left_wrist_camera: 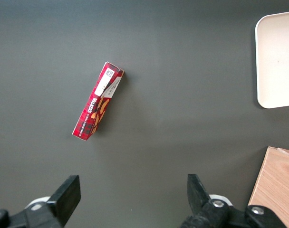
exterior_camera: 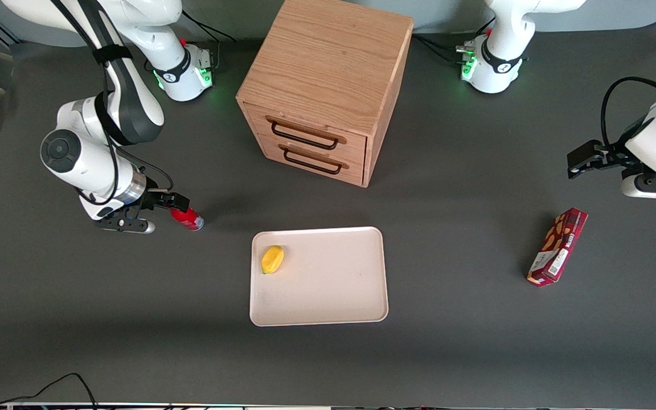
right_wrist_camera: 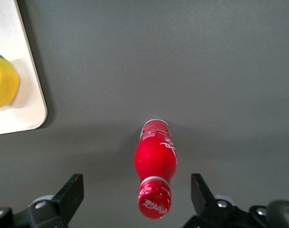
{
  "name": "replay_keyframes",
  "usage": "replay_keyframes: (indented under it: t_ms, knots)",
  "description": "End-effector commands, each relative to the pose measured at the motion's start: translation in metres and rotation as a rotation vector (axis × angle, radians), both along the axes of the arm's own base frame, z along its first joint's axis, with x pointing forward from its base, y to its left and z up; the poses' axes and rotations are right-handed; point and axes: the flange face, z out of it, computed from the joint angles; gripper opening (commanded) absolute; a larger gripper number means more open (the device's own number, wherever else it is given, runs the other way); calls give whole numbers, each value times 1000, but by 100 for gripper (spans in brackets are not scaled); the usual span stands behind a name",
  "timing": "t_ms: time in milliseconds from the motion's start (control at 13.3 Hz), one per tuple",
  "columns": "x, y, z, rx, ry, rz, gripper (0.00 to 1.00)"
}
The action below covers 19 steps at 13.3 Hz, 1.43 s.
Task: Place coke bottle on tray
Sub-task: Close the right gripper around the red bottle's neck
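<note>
The coke bottle [exterior_camera: 187, 218] is a small bright red bottle standing upright on the dark table, toward the working arm's end. Its silvery base band is down at the table. In the right wrist view the coke bottle [right_wrist_camera: 155, 166] shows its red cap toward the camera. My right gripper [exterior_camera: 163, 214] is open at the bottle's cap end. In the wrist view the gripper [right_wrist_camera: 137, 185] has one finger on each side of the cap, with gaps and no contact. The cream-white tray [exterior_camera: 328, 285] lies flat mid-table, its corner [right_wrist_camera: 16, 95] also in the wrist view.
A yellow lemon [exterior_camera: 273, 259] sits in the tray's corner closest to the bottle, also in the wrist view [right_wrist_camera: 3, 81]. A wooden drawer cabinet [exterior_camera: 322, 85] stands farther from the front camera than the tray. A dark red snack box [exterior_camera: 557, 246] lies toward the parked arm's end.
</note>
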Motion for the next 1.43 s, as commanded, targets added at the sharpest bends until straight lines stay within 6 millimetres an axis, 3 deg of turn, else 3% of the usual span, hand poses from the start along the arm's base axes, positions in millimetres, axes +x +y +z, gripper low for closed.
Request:
replay_keyframes:
  t_ms: [0, 75, 150, 225, 375, 450, 675, 900, 1050, 1200, 1350]
  knots:
    - [-6, 1, -4, 16, -10, -27, 100]
    - [-6, 0, -6, 15, -5, -29, 100]
    - [-7, 0, -8, 15, -1, -30, 89]
    - [-7, 0, -8, 15, 1, -30, 69]
    - [-7, 1, -9, 15, 2, -26, 18]
    - [-7, 1, -9, 14, 4, -26, 0]
    - [-7, 5, -6, 15, 2, -18, 0]
    - [0, 14, 28, 11, 15, -15, 0]
    - [14, 27, 78, 16, -4, 2, 0]
    - [33, 39, 146, 27, -29, -6, 0]
    - [49, 72, 208, 50, -67, 17, 0]
